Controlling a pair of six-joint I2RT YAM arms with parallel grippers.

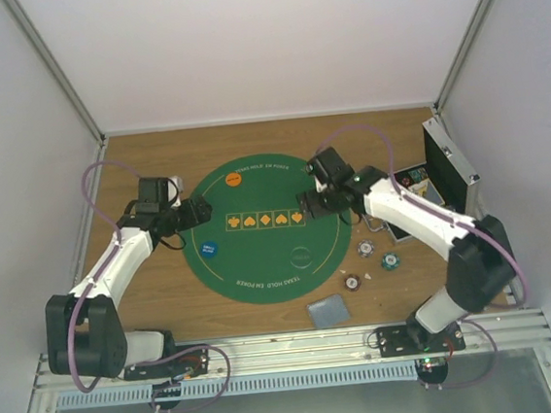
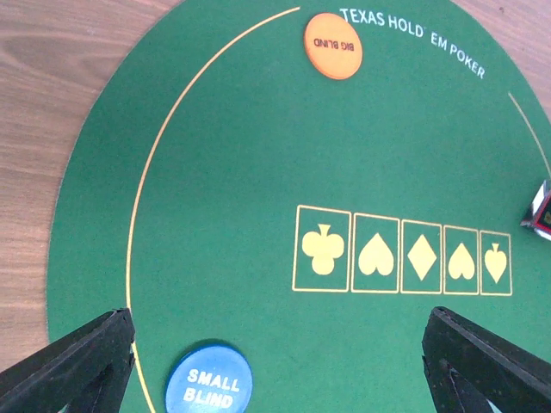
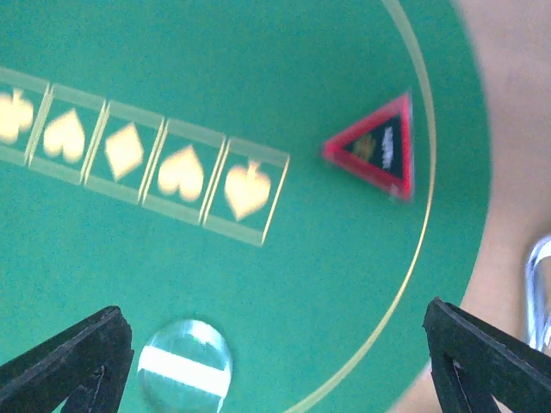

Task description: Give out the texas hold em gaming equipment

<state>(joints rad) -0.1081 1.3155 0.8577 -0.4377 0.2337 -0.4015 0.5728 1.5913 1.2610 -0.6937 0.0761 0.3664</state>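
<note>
The dark triangular marker (image 3: 379,148) lies flat on the green mat (image 3: 258,52), near its right-hand rim and just beyond the last of the printed card boxes. By the look of it, that piece is already set down. The right gripper (image 3: 277,314) hangs over that side of the mat with its jaws spread wide. Nothing sits between them, and neither finger touches the marker, which lies ahead of them. The left gripper (image 2: 277,318) hovers over the opposite side, also wide apart and empty. The blue disc (image 2: 209,381) is near its left finger, and the orange disc (image 2: 332,46) is on the far edge of the mat. Three poker chips (image 1: 366,248) and a small stack of playing cards (image 1: 327,310) rest off the mat, on the wooden table (image 1: 168,305) near the right arm, so the distributing seems only partly done. The next move probably falls to the right arm. It would need to lift clear of the marker without nudging it, swing toward the chips, and come down with its jaws straddling a single chip rather than two.
</note>
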